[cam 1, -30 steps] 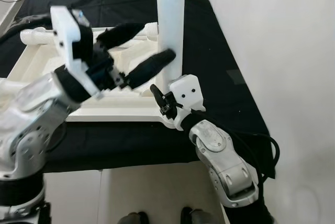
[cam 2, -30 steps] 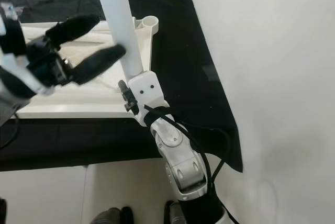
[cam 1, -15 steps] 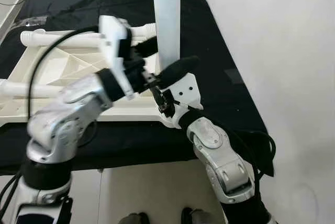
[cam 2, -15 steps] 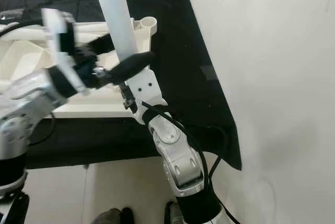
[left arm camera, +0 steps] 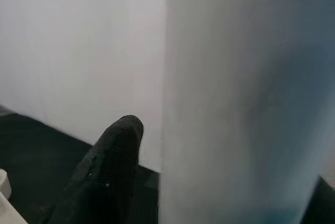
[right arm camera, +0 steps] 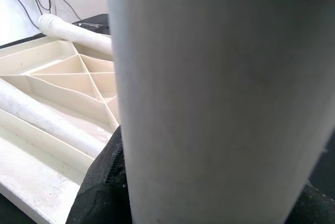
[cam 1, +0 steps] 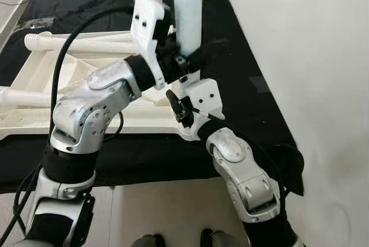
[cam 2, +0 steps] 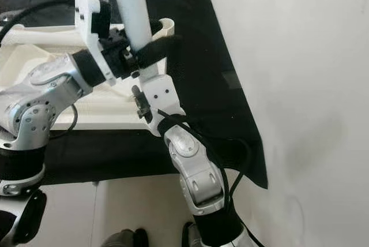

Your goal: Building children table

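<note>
While both claws hide behind leg point(cam 1: 188, 10), cropped top

Black cloth point(cam 1: 242, 56) covers a table beside a white wall. On it lies the upturned white tabletop point(cam 1: 63, 79), ribbed underside up, with loose white legs point(cam 1: 81, 43) across it.

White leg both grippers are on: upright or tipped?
Upright. The white table leg rises vertically from the upturned tabletop's corner, left gripper around it, right gripper below.
</note>
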Robot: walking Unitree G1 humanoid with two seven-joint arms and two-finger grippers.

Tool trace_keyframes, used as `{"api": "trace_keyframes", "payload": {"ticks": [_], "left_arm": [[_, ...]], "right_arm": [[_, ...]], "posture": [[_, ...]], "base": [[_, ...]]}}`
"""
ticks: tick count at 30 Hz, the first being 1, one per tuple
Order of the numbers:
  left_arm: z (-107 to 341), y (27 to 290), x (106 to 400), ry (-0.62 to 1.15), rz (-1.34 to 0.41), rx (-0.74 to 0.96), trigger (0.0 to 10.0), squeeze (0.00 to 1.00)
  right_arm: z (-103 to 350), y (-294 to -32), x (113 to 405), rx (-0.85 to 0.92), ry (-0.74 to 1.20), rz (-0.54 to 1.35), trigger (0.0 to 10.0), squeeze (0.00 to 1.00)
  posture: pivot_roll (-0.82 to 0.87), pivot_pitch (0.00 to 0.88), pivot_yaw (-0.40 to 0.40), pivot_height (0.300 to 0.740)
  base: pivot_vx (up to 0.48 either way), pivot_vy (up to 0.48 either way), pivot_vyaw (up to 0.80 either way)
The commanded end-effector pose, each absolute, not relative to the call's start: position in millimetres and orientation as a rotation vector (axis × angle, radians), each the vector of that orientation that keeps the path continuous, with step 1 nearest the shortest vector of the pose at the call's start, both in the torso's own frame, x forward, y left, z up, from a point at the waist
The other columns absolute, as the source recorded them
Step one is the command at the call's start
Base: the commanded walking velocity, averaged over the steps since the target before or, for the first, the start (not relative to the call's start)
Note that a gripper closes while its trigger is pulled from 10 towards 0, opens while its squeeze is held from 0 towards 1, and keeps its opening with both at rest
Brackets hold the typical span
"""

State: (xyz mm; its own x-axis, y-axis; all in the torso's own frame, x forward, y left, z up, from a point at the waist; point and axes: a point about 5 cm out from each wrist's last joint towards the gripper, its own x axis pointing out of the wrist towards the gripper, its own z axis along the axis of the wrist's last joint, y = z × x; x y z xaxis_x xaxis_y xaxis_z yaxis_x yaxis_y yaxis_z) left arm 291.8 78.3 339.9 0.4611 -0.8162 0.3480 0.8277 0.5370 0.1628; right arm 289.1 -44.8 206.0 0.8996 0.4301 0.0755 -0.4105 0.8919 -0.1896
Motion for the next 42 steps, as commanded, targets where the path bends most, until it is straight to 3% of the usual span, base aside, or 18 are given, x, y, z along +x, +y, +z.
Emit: {"api": "trace_keyframes", "payload": {"ticks": [1, 22, 23, 34, 35, 36, 37, 42], "left_arm": [[345.9, 75.3, 289.9, -0.443, -1.018, -0.028, 0.0, 0.0], [335.3, 58.1, 271.3, -0.454, -1.135, -0.072, 0.0, 0.0], [334.0, 56.8, 269.1, -0.452, -1.144, -0.076, 0.0, 0.0], [329.6, 53.4, 264.3, -0.447, -1.159, -0.1, 0.0, 0.0], [328.9, 53.7, 264.5, -0.446, -1.156, -0.101, 0.0, 0.0], [328.9, 53.7, 264.5, -0.446, -1.156, -0.101, 0.0, 0.0], [328.4, 54.1, 264.4, -0.446, -1.155, -0.104, 0.0, 0.0], [326.9, 53.6, 263.3, -0.444, -1.158, -0.109, 0.0, 0.0]], "right_arm": [[159.6, -40.4, 286.7, -0.215, 0.114, 0.474, 10.0, 0.0], [160.4, -45.4, 287.8, -0.229, 0.101, 0.483, 10.0, 0.0], [160.9, -45.1, 287.2, -0.205, 0.1, 0.507, 10.0, 1.0], [187.1, -63.9, 312.6, -0.224, 0.019, 0.607, 10.0, 1.0], [195.0, -68.9, 317.9, -0.215, -0.002, 0.65, 10.0, 0.45], [195.0, -68.9, 317.9, -0.215, -0.002, 0.65, 10.0, 0.45], [205.7, -74.5, 323.7, -0.215, -0.036, 0.707, 10.0, 0.0], [226.3, -85.9, 337.2, -0.287, -0.095, 0.86, 10.0, 0.0]], "posture": [[0.05, 0.203, 0.034, 0.74], [0.04, 0.202, 0.034, 0.74], [0.04, 0.201, 0.035, 0.74], [0.04, 0.195, 0.035, 0.74], [0.05, 0.193, 0.033, 0.74], [0.05, 0.193, 0.033, 0.74], [0.05, 0.193, 0.032, 0.74], [0.04, 0.19, 0.036, 0.74]], "base": [[0.0, 0.0, 0.0], [0.0, 0.0, 0.0], [0.0, 0.0, 0.0], [0.0, 0.0, 0.0], [0.0, 0.0, 0.0], [0.0, 0.0, 0.0], [0.0, 0.0, 0.0], [0.0, 0.0, 0.0]]}}
